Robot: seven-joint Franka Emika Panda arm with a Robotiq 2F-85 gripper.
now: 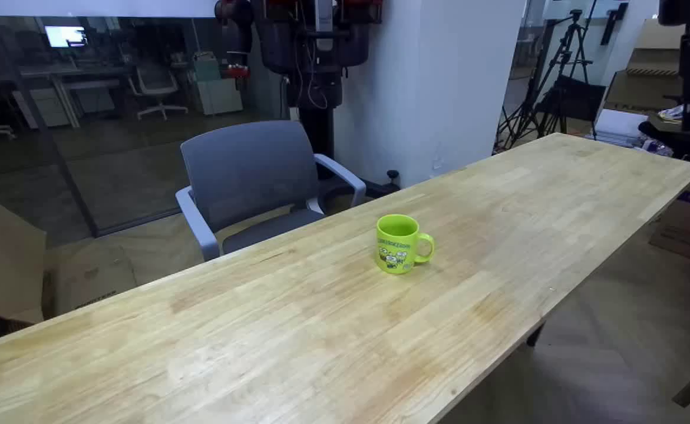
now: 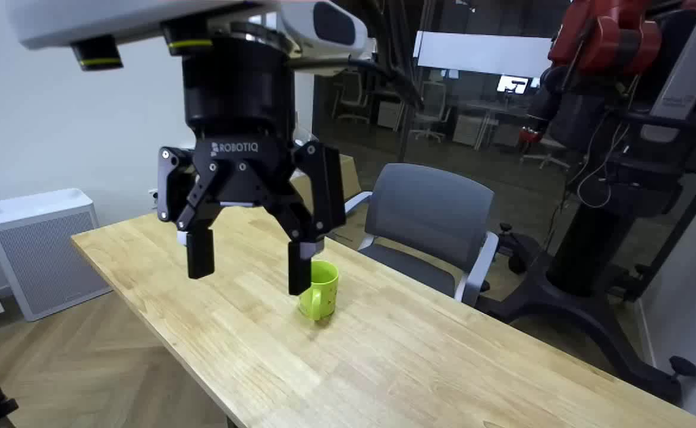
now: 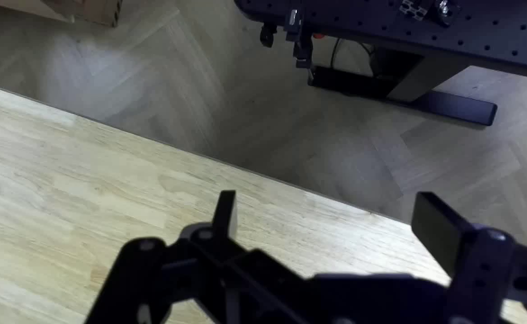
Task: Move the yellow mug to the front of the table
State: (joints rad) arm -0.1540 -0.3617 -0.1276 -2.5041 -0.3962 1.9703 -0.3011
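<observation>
The yellow mug, lime green and glossy, stands upright on the table in both exterior views (image 1: 393, 244) (image 2: 326, 291). Its handle is on the right side in an exterior view. The table is a long light wood top, seen in both exterior views (image 1: 297, 347) (image 2: 395, 368) and the wrist view (image 3: 78, 189). My gripper (image 2: 249, 270) is open with nothing between its fingers and hangs above the table. One finger covers part of the mug in that view; I cannot tell the gap between them. In the wrist view the gripper (image 3: 326, 195) is over the table near an edge; the mug is out of view.
A grey chair (image 1: 250, 171) (image 2: 431, 208) stands at one long side of the table. A dark robot stand (image 2: 585, 249) is behind it. The table edge and floor cross the wrist view, with a black perforated bench (image 3: 403, 27) beyond. A cardboard box (image 1: 9, 259) stands by the table end.
</observation>
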